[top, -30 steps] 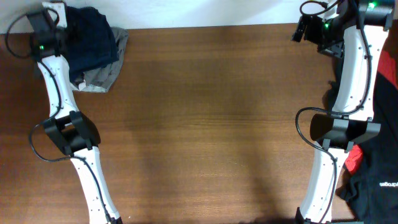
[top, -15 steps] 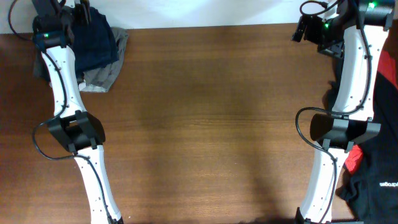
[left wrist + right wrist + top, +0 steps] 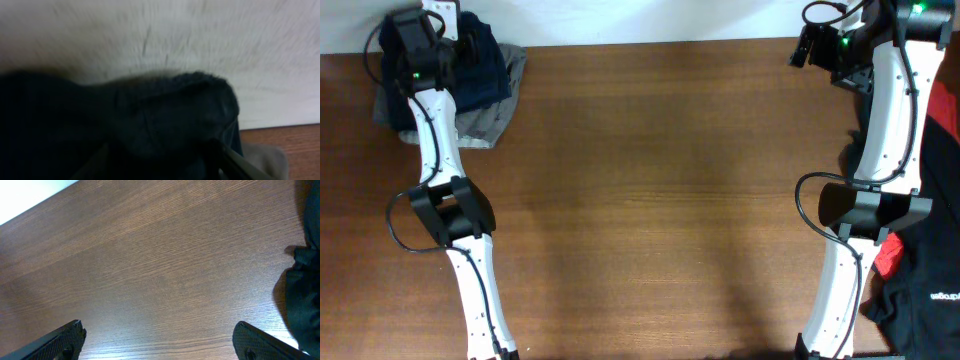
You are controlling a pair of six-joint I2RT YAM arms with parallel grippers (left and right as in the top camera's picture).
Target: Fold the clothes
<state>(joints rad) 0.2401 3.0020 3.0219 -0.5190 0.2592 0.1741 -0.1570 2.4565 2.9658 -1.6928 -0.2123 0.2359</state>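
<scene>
The dark navy garment [image 3: 480, 65] lies bunched on a grey garment [image 3: 485, 125] at the table's far left corner. My left gripper [image 3: 448, 35] hangs right over this pile. In the left wrist view the navy cloth [image 3: 165, 115] fills the lower half of the frame, and my left gripper [image 3: 157, 150] is part open. My right gripper [image 3: 807, 45] is at the far right corner. In its wrist view my right gripper [image 3: 160, 330] is open and empty above bare wood. Red-and-black clothes [image 3: 932, 285] lie at the right edge.
The brown wooden table [image 3: 660, 190] spans the view, with a white wall behind its far edge. A dark cloth edge [image 3: 306, 295] shows at the right of the right wrist view. Both arm bases stand at the front corners.
My left arm has swung to the right over the navy pile, and grey cloth now shows to its left. The right arm has not moved.
</scene>
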